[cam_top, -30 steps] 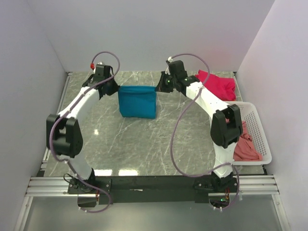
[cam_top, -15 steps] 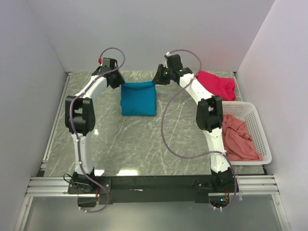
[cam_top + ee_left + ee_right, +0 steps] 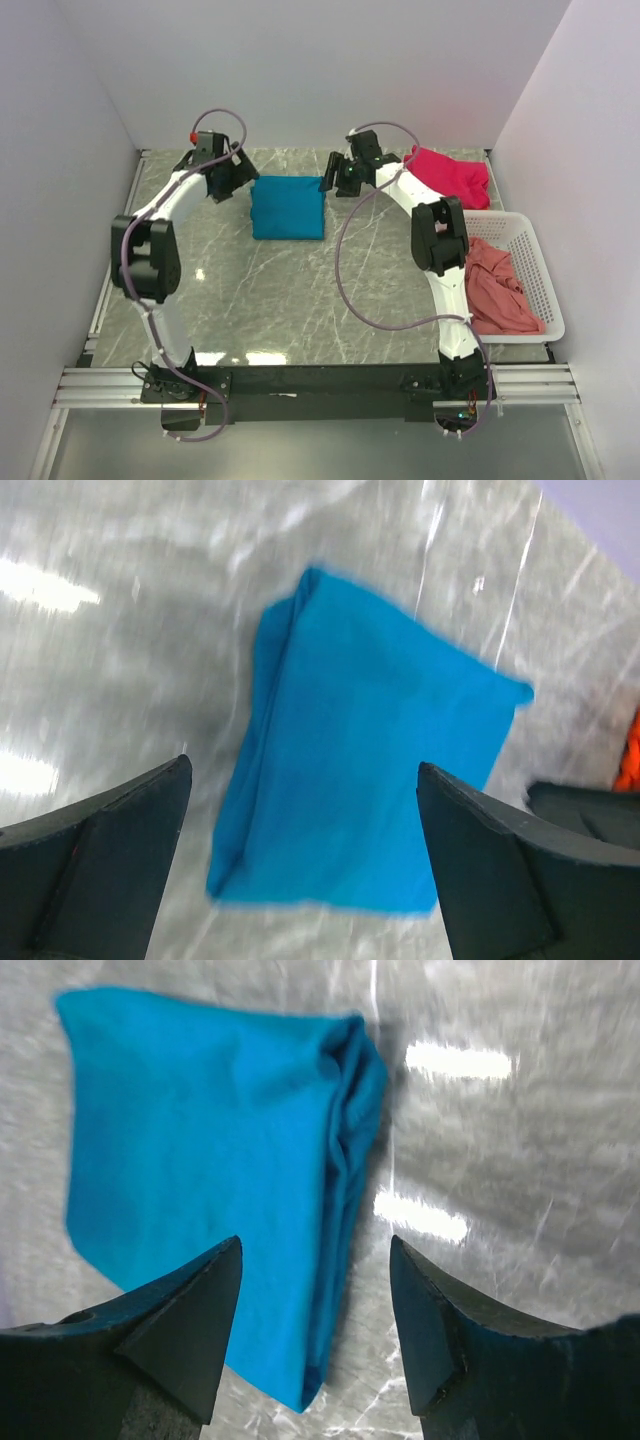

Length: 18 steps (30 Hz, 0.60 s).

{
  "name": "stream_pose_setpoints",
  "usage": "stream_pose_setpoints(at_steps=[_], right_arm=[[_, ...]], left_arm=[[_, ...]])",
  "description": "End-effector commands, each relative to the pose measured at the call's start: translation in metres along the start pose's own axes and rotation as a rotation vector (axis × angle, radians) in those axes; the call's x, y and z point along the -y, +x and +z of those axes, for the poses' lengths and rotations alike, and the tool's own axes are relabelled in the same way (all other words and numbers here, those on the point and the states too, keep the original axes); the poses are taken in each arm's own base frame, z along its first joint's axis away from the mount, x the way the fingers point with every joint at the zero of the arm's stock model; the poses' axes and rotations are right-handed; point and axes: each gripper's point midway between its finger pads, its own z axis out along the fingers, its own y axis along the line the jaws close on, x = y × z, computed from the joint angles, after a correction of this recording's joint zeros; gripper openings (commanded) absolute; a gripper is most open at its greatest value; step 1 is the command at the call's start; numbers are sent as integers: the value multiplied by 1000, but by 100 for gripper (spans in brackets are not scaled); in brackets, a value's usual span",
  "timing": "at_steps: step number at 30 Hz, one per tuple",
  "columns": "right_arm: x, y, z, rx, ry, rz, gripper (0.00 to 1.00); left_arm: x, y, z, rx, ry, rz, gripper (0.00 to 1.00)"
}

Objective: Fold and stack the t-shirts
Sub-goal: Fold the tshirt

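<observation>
Robotics lab test cell, plain white enclosure walls [image 3: 300, 60], grey marble-patterned tabletop [image 3: 280, 290], silver aluminium mounting rails [image 3: 100, 385] at near edge

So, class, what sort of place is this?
Likely a robot lab test cell: bare white walls box in the marbled table, with left arm and right arm mounted on a metal rail.

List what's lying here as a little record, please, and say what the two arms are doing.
teal-blue cotton t-shirt: folded flat, far middle
magenta-pink cotton t-shirt: folded, far right corner
salmon-pink cotton t-shirt: bunched inside the white plastic lattice basket
left arm: jaws open at the teal shirt's left edge, holding nothing
right arm: jaws open at its right edge, holding nothing
</observation>
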Motion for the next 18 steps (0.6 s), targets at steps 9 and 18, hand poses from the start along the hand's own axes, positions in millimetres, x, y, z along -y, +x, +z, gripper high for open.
stream_pose_setpoints(at_steps=[9, 18], right_arm=[[-18, 38, 18, -56, 124, -40, 63], [-3, 58, 31, -66, 307, -27, 59]], left_arm=[[-19, 50, -75, 0, 71, -98, 99], [-41, 87, -105, -11, 44, -122, 99]])
